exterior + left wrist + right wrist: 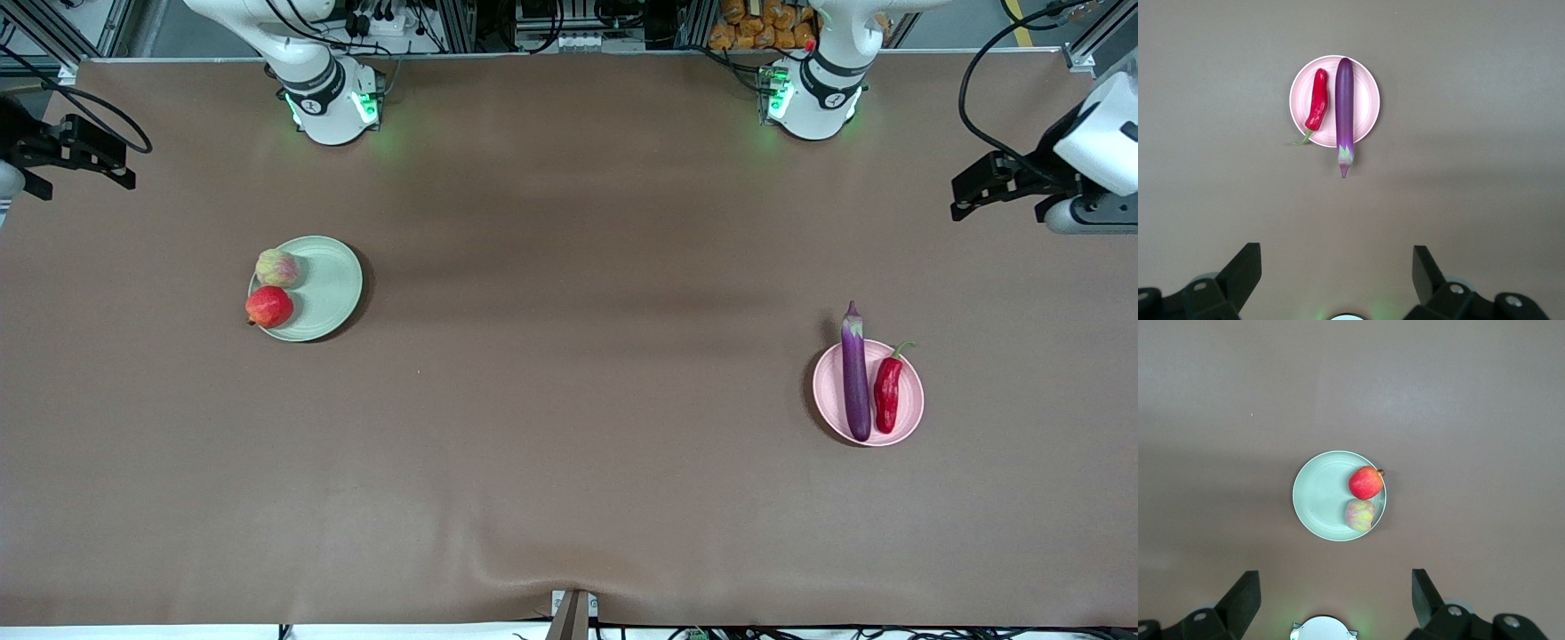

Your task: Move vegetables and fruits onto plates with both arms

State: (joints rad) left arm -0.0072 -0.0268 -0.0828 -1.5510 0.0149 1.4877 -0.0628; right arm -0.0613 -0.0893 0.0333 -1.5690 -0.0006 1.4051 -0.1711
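The task looks finished. The eggplant (855,378) and the chili pepper (887,395) lie side by side on the pink plate (825,391), toward the left arm's end of the worktop (569,462). The red fruit (268,307) and the yellowish-green fruit (276,268) sit touching on the green plate (333,289), toward the right arm's end. The left pincer (1337,277) and the right pincer (1336,597) are high up, each wide open and empty. I judge no next move is needed except parking.

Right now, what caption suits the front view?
Fruits sit on the green plate, eggplant and chili on the pink plate.
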